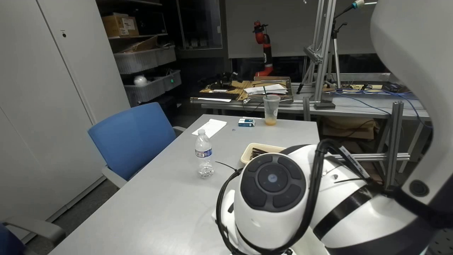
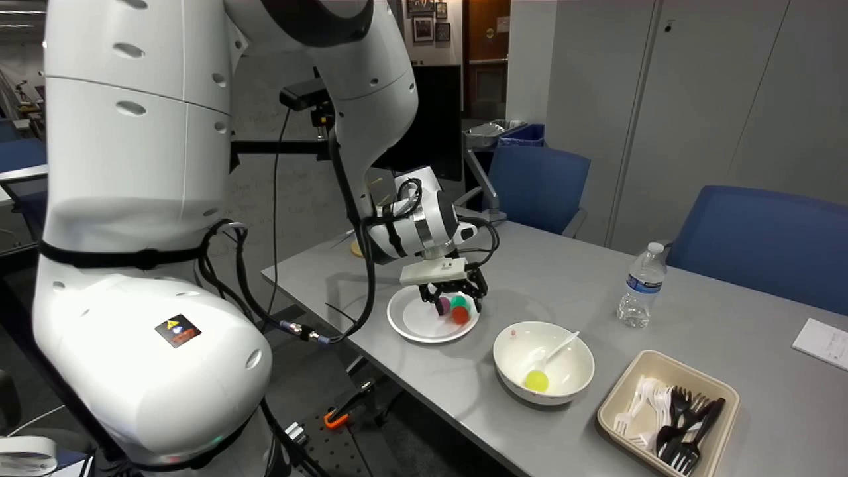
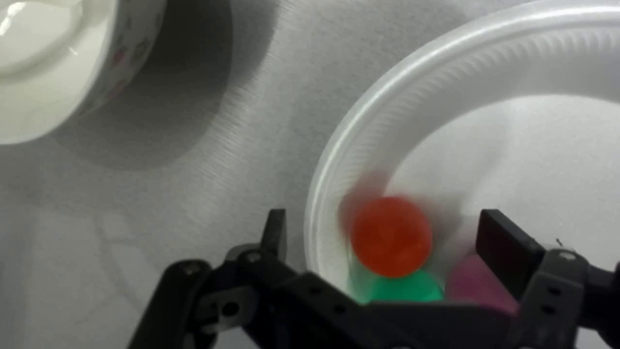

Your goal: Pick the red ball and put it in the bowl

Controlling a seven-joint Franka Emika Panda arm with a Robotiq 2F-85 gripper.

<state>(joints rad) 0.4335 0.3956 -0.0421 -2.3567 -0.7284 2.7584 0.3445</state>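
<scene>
The red ball (image 2: 460, 315) lies on a white foam plate (image 2: 411, 321) against a green ball (image 2: 459, 301), with a purple ball (image 2: 443, 305) close by. In the wrist view the red ball (image 3: 391, 237) sits near the plate's (image 3: 557, 145) rim. My gripper (image 3: 380, 215) is open; its fingers stand apart on either side of the red ball, not touching it. The gripper (image 2: 459, 303) hangs low over the plate in an exterior view. The white bowl (image 2: 520, 348) stands beside the plate; its edge also shows in the wrist view (image 3: 53, 97).
The bowl holds a yellow-green ball (image 2: 536, 381) and a white spoon (image 2: 562, 348). Beyond it are a cream tray (image 2: 669, 370) of plastic cutlery and a water bottle (image 2: 641, 285). A cup (image 1: 271, 109), a small box (image 1: 246, 122) and paper (image 1: 211, 128) lie toward the table's far end.
</scene>
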